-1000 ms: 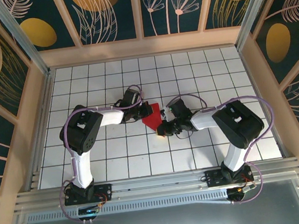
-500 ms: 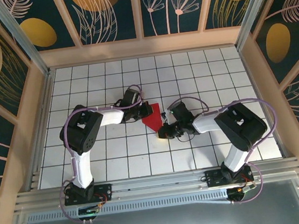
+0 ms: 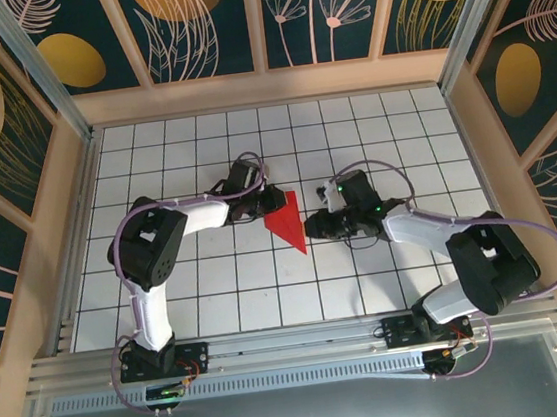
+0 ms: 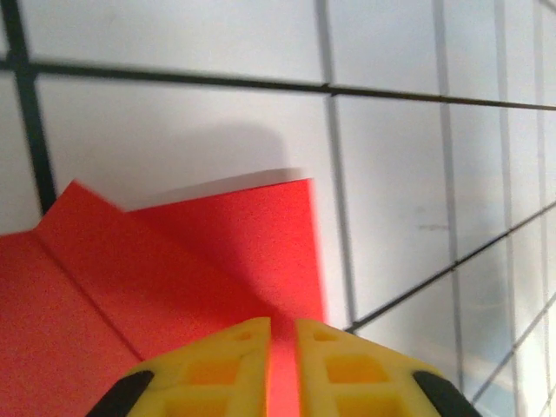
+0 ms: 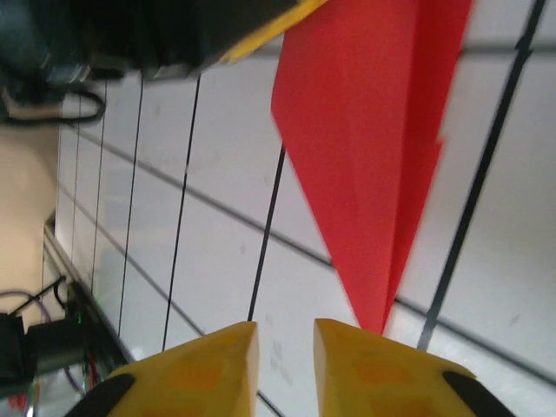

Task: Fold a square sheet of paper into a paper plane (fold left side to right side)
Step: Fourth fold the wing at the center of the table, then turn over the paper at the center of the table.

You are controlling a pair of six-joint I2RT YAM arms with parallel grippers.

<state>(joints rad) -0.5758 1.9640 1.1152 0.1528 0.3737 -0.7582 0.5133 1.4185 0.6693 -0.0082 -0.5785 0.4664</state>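
The square sheet of paper (image 3: pixel 286 223) lies folded on the gridded table as a narrow bright red triangle, its point toward the near side. My left gripper (image 3: pixel 266 203) rests over its upper left edge. In the left wrist view its yellow fingers (image 4: pixel 226 365) stand slightly apart, and the red paper (image 4: pixel 200 252) shows through the thin gap of the left gripper (image 4: pixel 282 334). My right gripper (image 3: pixel 311 227) sits just right of the paper's lower half. Up close the right gripper (image 5: pixel 285 334) is open and holds nothing, with the paper's tip (image 5: pixel 373 130) ending at its right finger.
The white gridded tabletop (image 3: pixel 402 144) is fenced by wooden rails (image 3: pixel 265 87) at the back and sides. My left gripper's dark body (image 5: pixel 156 35) crosses the top of the right wrist view.
The paper has kept its folded shape, its lower tip now uncovered. My right arm has swung rightward, drawing its gripper back from the paper. Both grippers have parted their jaws.
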